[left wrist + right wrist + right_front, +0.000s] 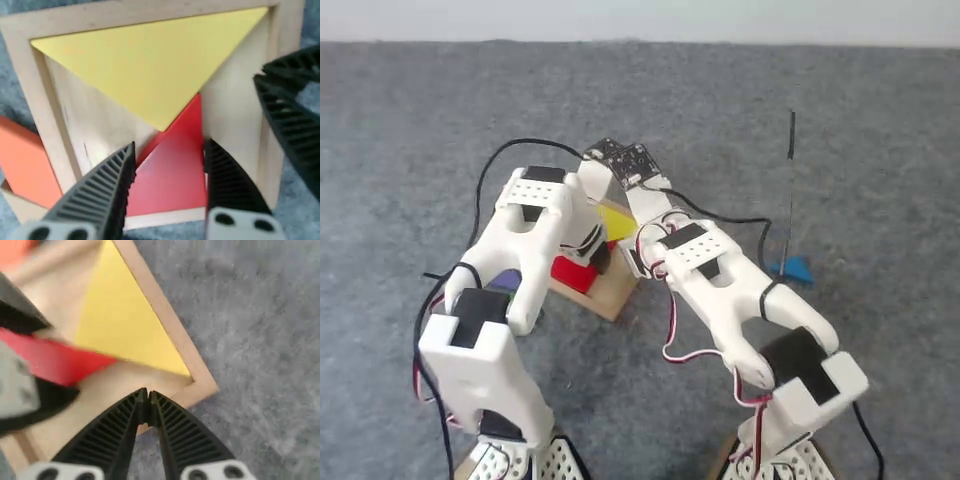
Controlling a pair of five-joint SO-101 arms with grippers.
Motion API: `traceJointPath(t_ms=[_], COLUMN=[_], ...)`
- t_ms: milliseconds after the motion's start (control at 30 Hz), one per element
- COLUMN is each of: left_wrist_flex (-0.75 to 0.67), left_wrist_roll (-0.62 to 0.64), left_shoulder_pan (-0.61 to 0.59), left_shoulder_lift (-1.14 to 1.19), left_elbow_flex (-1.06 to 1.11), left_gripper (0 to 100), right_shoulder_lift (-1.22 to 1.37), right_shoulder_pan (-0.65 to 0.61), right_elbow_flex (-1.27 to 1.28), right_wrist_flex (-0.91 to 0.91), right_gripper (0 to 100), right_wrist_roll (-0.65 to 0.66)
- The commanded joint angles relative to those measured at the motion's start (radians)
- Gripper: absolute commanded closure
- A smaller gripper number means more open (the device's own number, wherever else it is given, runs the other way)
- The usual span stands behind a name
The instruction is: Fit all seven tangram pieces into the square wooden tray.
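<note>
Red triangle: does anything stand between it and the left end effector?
Nothing visible does. The left end effector holds the red triangle by two edges inside the tray; the right end effector sits shut near the tray's corner.

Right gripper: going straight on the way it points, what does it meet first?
Probably the wooden tray's bare floor near its corner, just beside the yellow triangle; depth is unclear.

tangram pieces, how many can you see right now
4. A yellow triangle and a red triangle in the tray, an orange piece beside its wall, a blue piece out on the carpet. Others may be hidden.
</note>
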Motion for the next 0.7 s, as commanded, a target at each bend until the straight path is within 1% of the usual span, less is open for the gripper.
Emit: traceJointPath(t_ms=[0, 67, 233, 433, 567, 667], left_wrist_flex=[0.029, 0.029, 0.032, 0.029, 0.028, 0.026], left_wrist_roll=[-0.044, -0.043, -0.044, -0.043, -0.040, -0.040], left_shoulder_pan=[-0.035, -0.037, -0.037, -0.037, -0.037, -0.037], left_shoulder_lift=[0.003, 0.003, 0.003, 0.003, 0.003, 0.003], left_elbow_flex=[-0.021, -0.021, -0.021, -0.021, -0.021, -0.019], left_gripper=[80, 80, 80, 80, 81, 87], right_shoulder_lift=[0.022, 0.050, 0.093, 0.099, 0.137, 0.196], right_shoulder_pan=[-0.004, -0.007, 0.001, 0.048, 0.099, 0.094], right_elbow_flex=[-0.077, -0.104, -0.123, -0.127, -0.158, -0.252], right_wrist_flex=[0.024, 0.044, 0.008, 0.013, 0.065, 0.182], right_gripper=[99.1, 99.1, 99.1, 99.1, 99.1, 99.1], right_wrist_roll=[0.002, 0.009, 0.012, 0.014, 0.015, 0.060])
